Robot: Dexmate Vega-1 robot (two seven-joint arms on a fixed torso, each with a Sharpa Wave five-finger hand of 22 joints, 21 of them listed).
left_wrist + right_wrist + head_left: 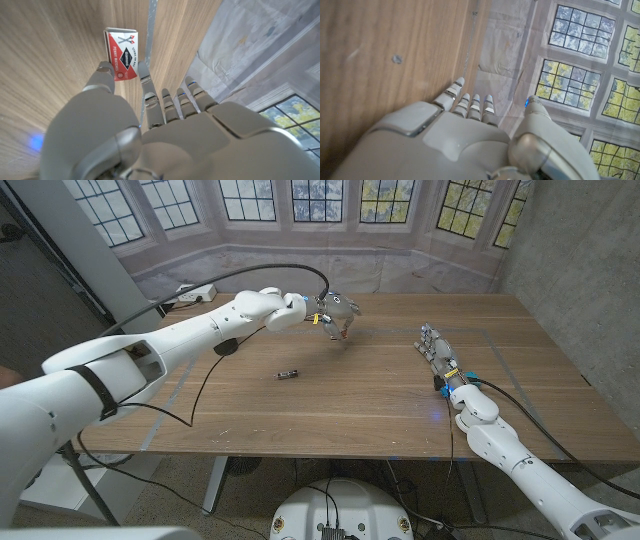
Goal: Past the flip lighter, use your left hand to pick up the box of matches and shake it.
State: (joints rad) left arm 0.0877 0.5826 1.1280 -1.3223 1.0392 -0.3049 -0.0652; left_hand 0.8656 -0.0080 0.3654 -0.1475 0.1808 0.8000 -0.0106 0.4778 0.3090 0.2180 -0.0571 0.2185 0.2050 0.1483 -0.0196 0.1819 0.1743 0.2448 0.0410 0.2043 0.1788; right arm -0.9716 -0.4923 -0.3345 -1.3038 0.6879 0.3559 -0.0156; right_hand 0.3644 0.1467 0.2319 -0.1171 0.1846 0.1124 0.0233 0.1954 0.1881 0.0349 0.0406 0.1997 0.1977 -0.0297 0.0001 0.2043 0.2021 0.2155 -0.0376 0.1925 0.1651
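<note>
Currently: box of matches [121, 54], pinched between thumb and one finger of left hand [335, 316], above table [380, 420] at 12 o'clock. Flip lighter [288, 374] nearer centre. Right hand [440, 355] released, 3 o'clock. Risk: thin two-point pinch; shaking may fling box loose.

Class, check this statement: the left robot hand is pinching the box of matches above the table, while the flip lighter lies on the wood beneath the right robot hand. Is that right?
Not quite. The left robot hand does pinch the box of matches, but the flip lighter lies near the table's middle, well apart from the right robot hand. The head view shows it.
</note>
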